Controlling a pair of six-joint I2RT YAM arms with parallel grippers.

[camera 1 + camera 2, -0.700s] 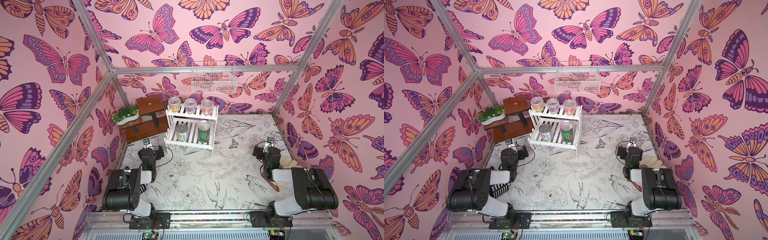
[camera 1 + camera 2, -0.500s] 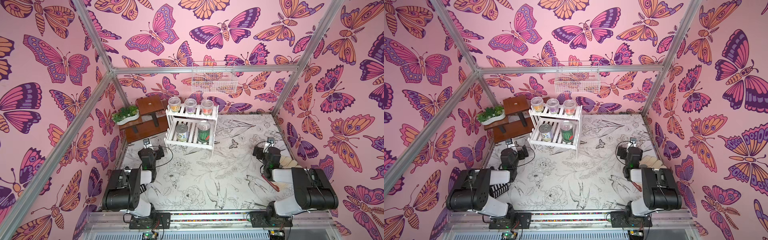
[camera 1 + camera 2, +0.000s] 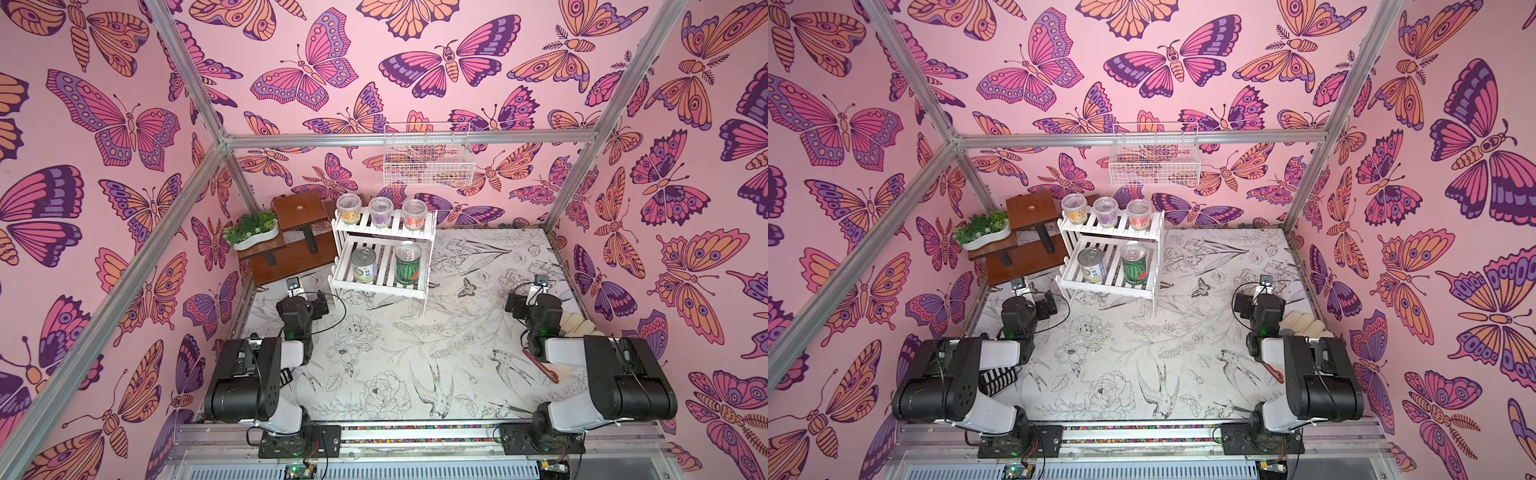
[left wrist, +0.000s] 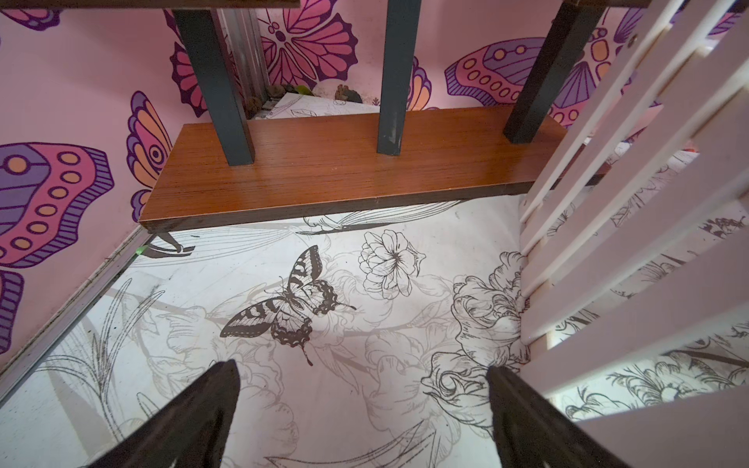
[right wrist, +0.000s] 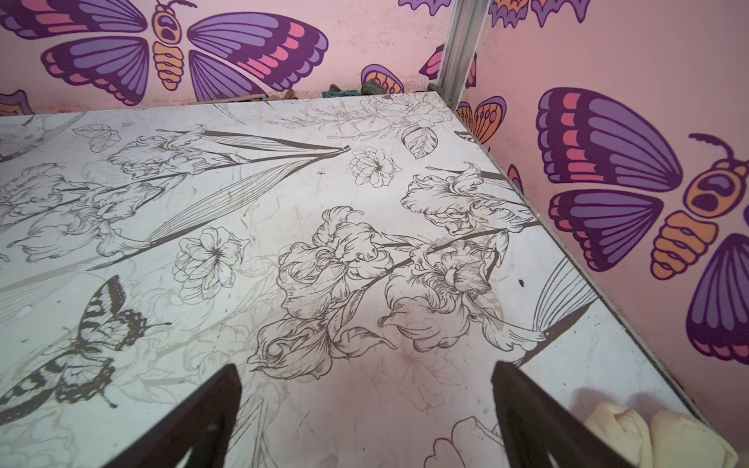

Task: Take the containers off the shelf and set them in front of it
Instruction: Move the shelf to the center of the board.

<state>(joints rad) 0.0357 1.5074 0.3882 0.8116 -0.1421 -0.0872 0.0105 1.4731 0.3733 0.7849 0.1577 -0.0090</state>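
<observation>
The white slatted shelf [image 3: 384, 232] stands at the back left of the table; its slats [image 4: 648, 243] fill one side of the left wrist view. Three clear lidded containers sit on its upper tier: yellow [image 3: 349, 210], purple [image 3: 380, 212] and red-orange [image 3: 414, 214]. On the lower tier stand a white-green can [image 3: 363, 266] and a watermelon can [image 3: 408, 264]. My left gripper [image 4: 362, 366] is open and empty, low over the table just in front of the shelf's left side [image 3: 309, 301]. My right gripper [image 5: 367, 368] [image 3: 525, 301] is open and empty, far right of the shelf.
A brown stepped stand [image 3: 299, 232] with a white planter [image 3: 253, 232] sits left of the shelf, close to my left arm. A wire basket [image 3: 428, 162] hangs on the back wall. Cream cloth pieces [image 3: 575, 324] and a red tool [image 3: 540, 368] lie beside my right arm.
</observation>
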